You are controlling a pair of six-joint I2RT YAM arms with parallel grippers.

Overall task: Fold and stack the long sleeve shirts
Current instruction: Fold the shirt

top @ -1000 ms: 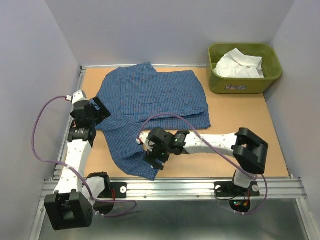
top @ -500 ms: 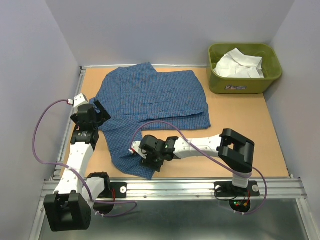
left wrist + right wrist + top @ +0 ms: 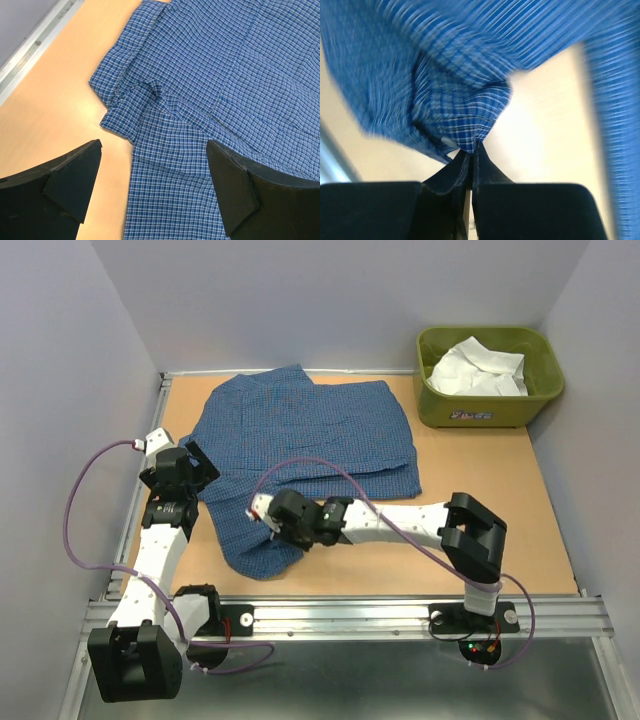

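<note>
top: blue fine-checked cloth shirt (image 3: 300, 430) lying past right fingers (image 3: 267, 522) on tabletop (image 3: 403, 472) | left wrist: left fingers (image 3: 75, 175) wide, empty, shirt edge between them | right wrist: right fingers clamped on bunched cloth at their tips | step: likely folding sleeve inward | next: carry pinched cloth over the body, release

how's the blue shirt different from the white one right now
The blue shirt is finely checked; the white shirt is plain. The blue shirt lies spread on the table; the white shirt sits bunched in the green tub. The right pincer is shut on a fold of the blue shirt; no pincer touches the white shirt. Both are soft cloth.
</note>
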